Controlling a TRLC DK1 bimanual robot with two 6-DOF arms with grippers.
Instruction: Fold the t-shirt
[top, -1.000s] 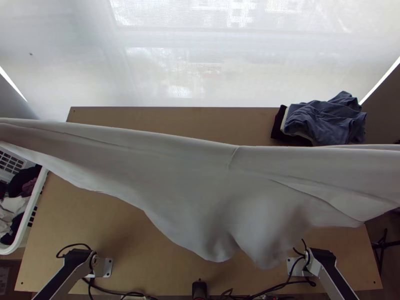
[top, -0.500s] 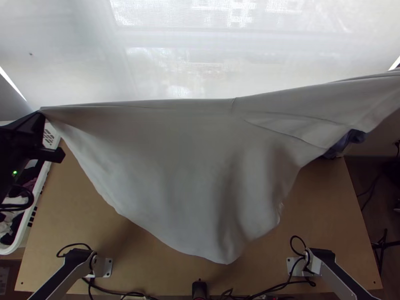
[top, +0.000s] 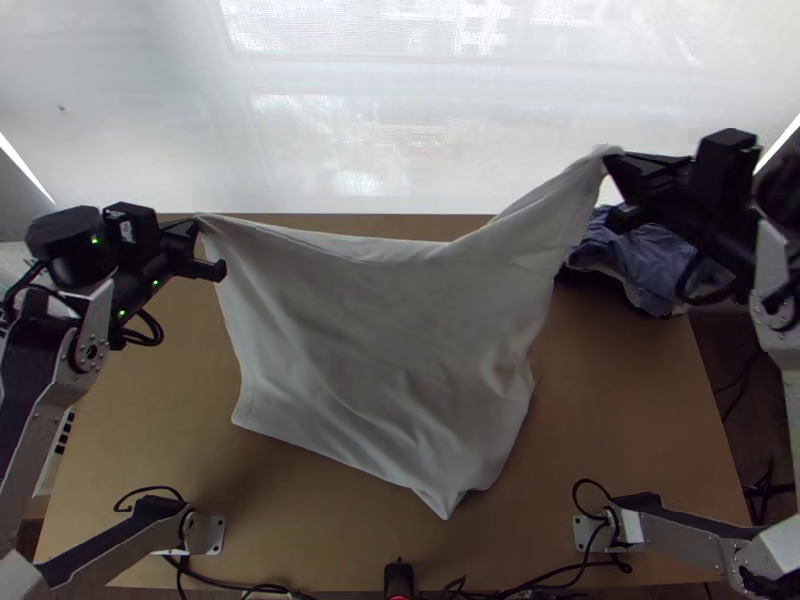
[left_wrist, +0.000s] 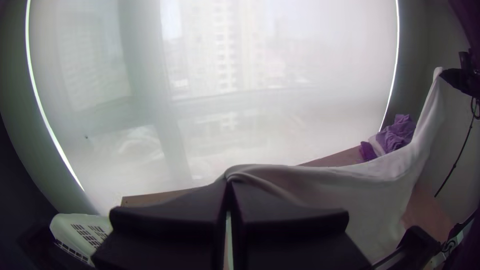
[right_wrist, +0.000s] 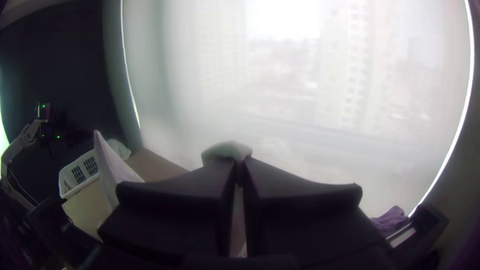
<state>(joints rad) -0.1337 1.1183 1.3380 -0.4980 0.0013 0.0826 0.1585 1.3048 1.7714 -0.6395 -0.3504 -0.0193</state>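
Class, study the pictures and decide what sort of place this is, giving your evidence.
Probably a robot work area set up in a room by a window: two robot arms are mounted at a wooden table, a pale blind covers the window, and a white laundry basket stands beside the table.

The t-shirt (top: 390, 330) is matt, creased cloth, the table (top: 620, 420) smooth wood, and the basket (left_wrist: 67, 227) plastic.
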